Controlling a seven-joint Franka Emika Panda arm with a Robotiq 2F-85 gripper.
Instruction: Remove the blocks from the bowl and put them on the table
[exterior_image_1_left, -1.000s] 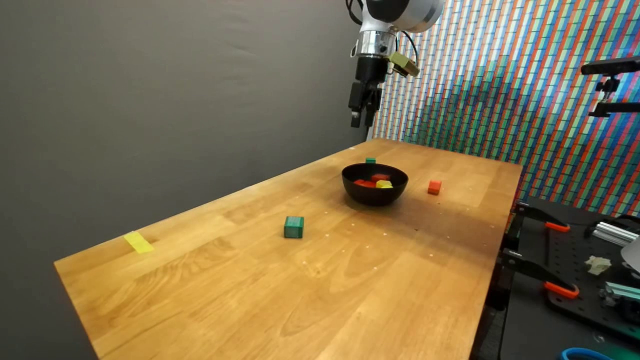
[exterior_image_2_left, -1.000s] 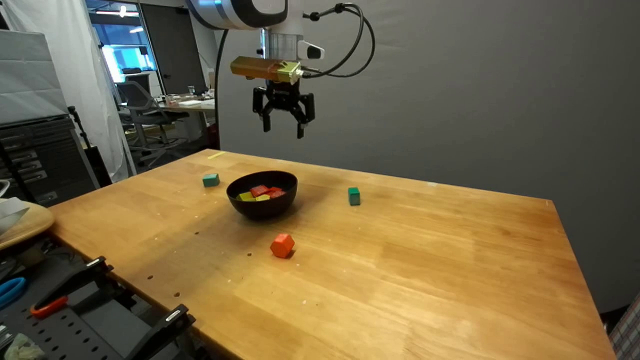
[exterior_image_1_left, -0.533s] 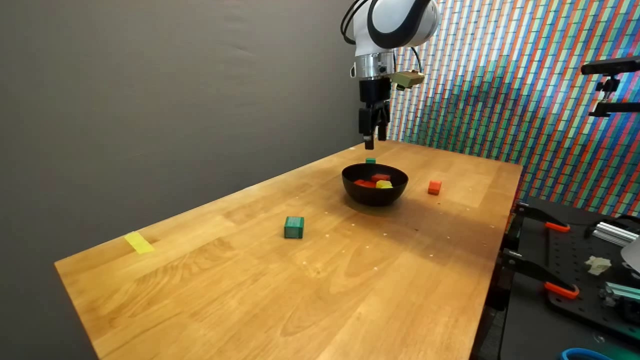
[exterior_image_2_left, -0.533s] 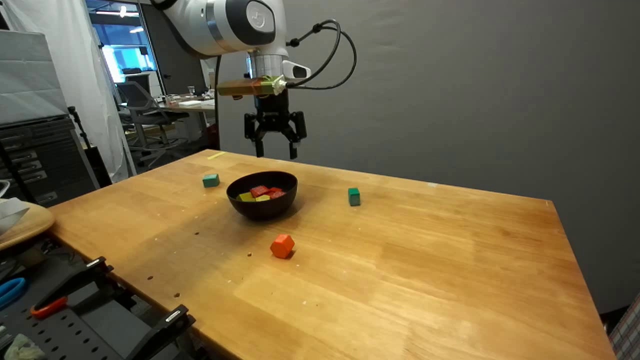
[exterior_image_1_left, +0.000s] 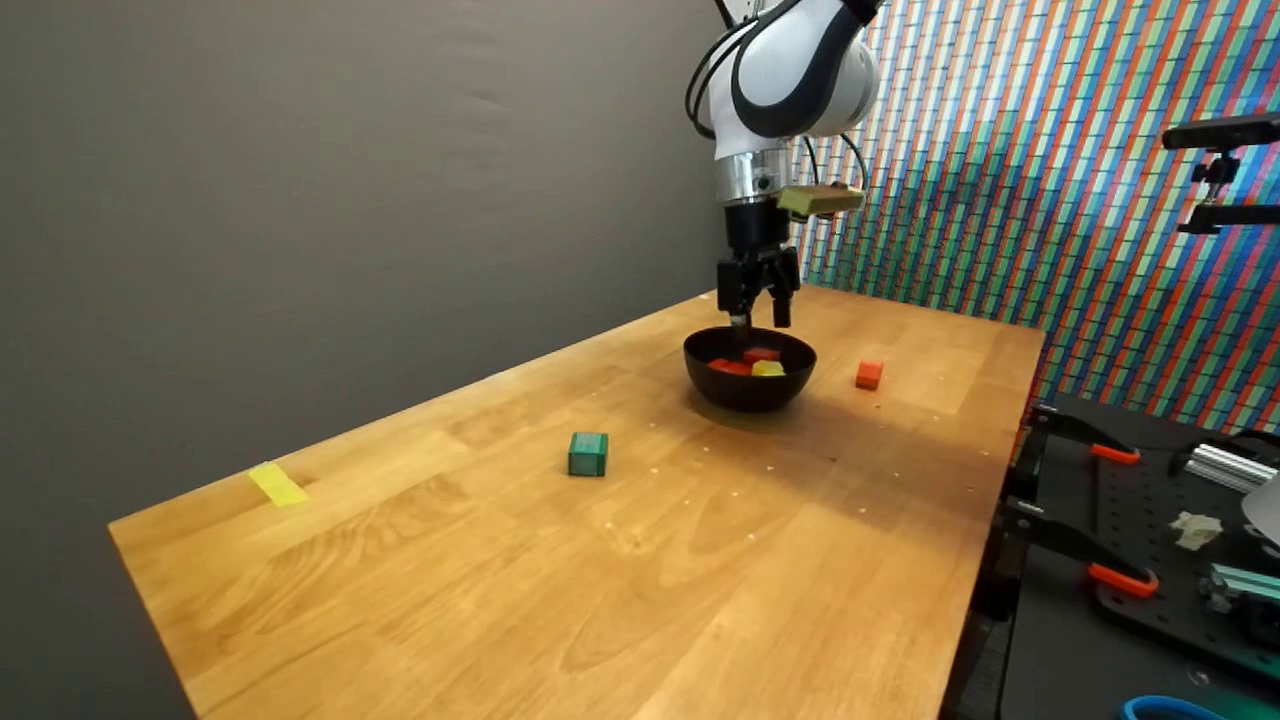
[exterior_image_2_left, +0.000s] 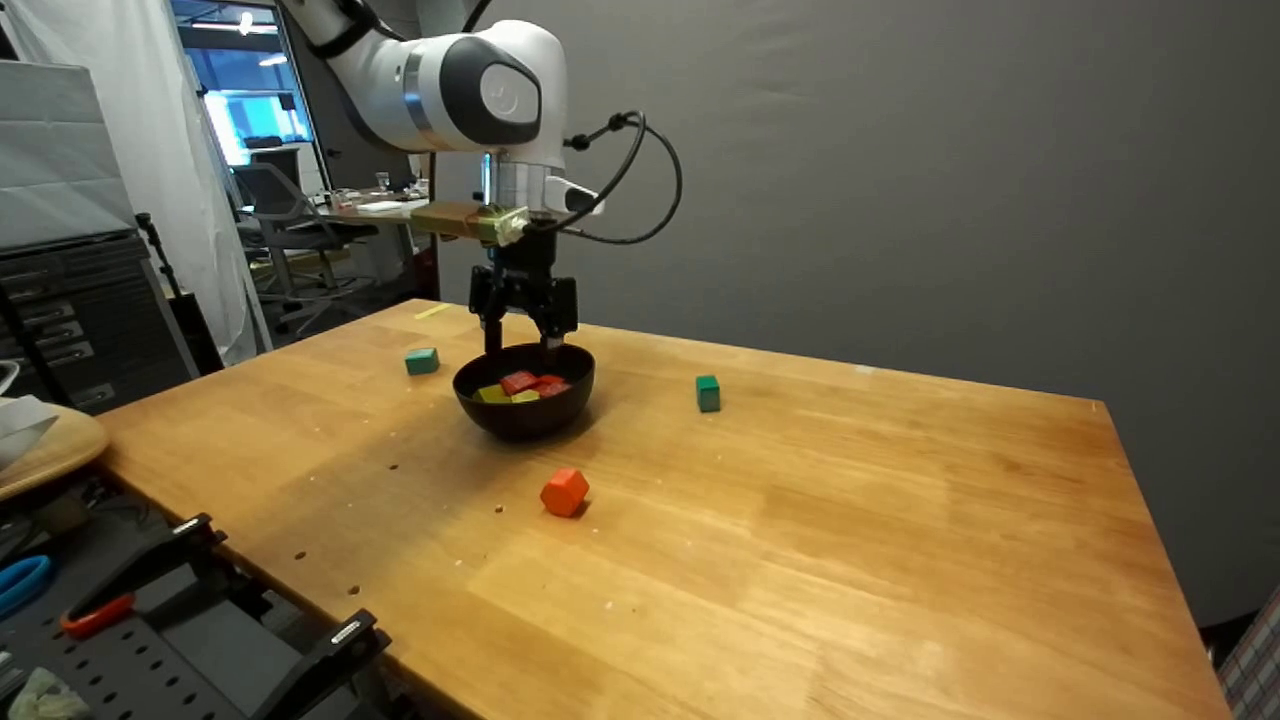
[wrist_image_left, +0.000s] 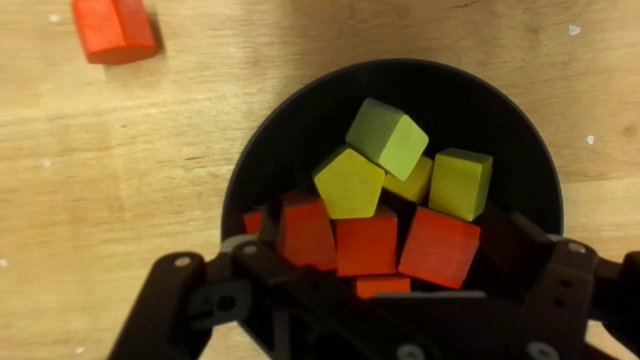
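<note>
- Across wood-grain surface (exterior_image_2_left: 900, 520), with green blocks (exterior_image_2_left: 708, 393) and orange block (exterior_image_2_left: 565, 493) set clear of bowl (exterior_image_2_left: 523, 424) — probably unloaded.
- With pincer (exterior_image_2_left: 523, 347) wide over bowl — presumably to straddle red block (wrist_image_left: 440, 247).

In an exterior view we see an office chair (exterior_image_2_left: 280, 204), white curtain (exterior_image_2_left: 163, 175) and drawer cabinet (exterior_image_2_left: 108, 302); in both exterior views, a yellow tape strip (exterior_image_1_left: 278, 484).
</note>
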